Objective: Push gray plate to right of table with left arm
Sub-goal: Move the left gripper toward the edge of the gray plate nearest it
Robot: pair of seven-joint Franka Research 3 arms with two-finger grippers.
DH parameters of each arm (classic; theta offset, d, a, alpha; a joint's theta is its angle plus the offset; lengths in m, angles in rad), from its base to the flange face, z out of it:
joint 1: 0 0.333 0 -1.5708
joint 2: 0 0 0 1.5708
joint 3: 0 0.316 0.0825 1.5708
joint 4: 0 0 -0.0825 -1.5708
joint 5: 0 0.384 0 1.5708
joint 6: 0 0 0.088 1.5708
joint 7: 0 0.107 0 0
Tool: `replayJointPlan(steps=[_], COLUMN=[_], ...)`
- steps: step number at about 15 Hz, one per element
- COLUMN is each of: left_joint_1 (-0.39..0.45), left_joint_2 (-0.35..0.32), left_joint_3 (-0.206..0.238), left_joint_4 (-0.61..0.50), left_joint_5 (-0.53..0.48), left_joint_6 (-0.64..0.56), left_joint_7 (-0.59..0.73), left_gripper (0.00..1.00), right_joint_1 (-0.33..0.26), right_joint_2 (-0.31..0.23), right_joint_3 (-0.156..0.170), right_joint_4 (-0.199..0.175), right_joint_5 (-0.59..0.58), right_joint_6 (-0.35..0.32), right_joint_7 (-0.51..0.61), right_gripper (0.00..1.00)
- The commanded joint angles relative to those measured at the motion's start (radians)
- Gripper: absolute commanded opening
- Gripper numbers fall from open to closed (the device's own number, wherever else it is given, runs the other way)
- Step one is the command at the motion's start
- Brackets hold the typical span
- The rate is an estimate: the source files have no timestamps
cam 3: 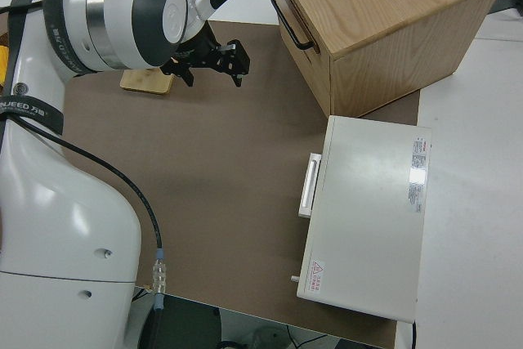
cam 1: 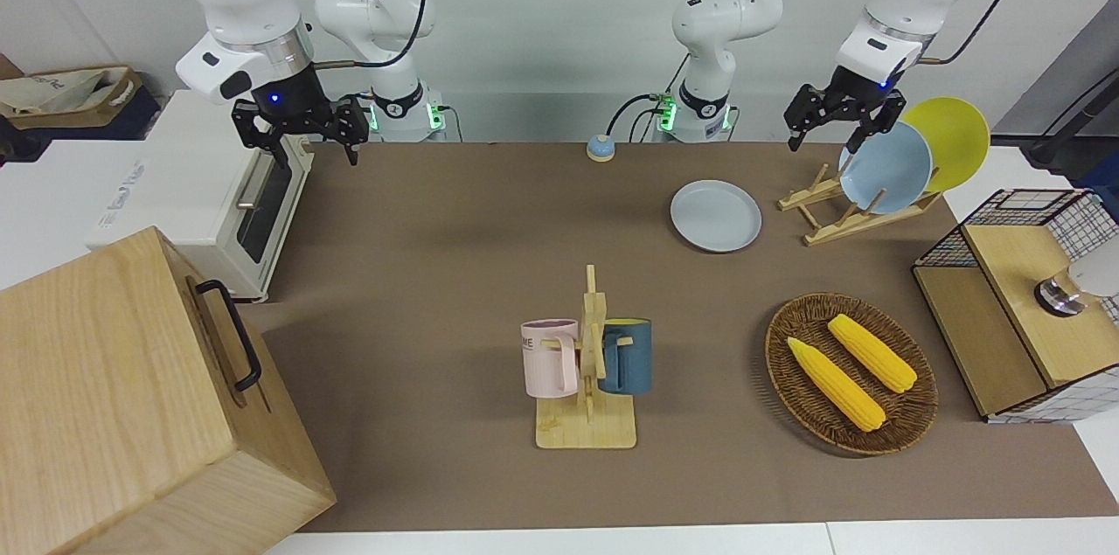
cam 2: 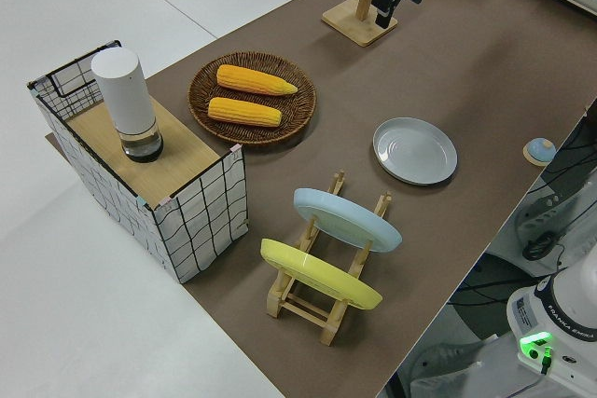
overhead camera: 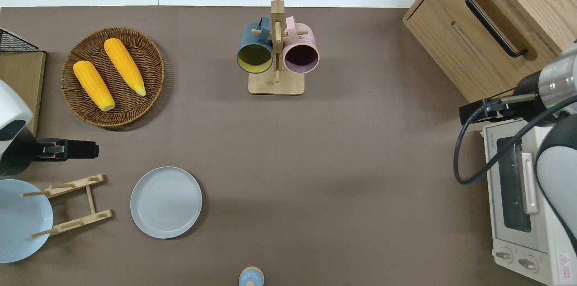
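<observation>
Your left gripper [cam 1: 841,120] hangs in the air over the wooden dish rack [overhead camera: 74,205] at its own end of the table [cam 1: 455,232], holding nothing; its fingers look spread apart, though I can't be sure how wide. The gray plate [overhead camera: 166,202] lies flat on the brown mat, just beside that rack and toward the right arm's end from it, untouched. The right arm is parked.

Watch the descent: the sky-blue plate [cam 1: 885,167] and yellow plate [cam 1: 951,140] stand tilted in the rack right by the gripper, and a careless drop could knock them out. Come down too high on the gray plate's shallow rim and the fingers may ride over it. The small blue bell [overhead camera: 251,276] sits nearer the robots than the push line; a skewed shove could send the plate into it
</observation>
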Motion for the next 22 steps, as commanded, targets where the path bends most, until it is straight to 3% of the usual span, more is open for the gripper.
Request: replayJointPlan(steps=[1,10,18,22], left_joint_1=[-0.003,-0.002,-0.006,-0.008], left_joint_2=[-0.028,-0.111,-0.283,-0.3], left_joint_3=[-0.001,0.002,0.005,0.004], left_joint_4=[-0.019,-0.169,-0.529,-0.631], left_joint_5=[0.038,0.031,0.002,-0.008], left_joint_6=[-0.081,-0.053,0.185,0.286], left_joint_7=[-0.022,-0.019,0.021,0.041], left_gripper=[1.0,1.0,1.0,1.0], right_joint_1=[-0.001,-0.001,-0.001,-0.001], right_joint_2=[-0.006,-0.006,-0.006,-0.006], right_joint_3=[0.0,0.0,0.0,0.0], right_joint_4=[0.001,0.001,0.001,0.001], right_joint_5=[0.007,0.007,0.007,0.007], right_joint_6=[-0.01,-0.01,-0.01,-0.01], right_joint_7=[0.005,0.003,0.003,0.003], right_gripper=[0.983,0.983,0.983,0.983])
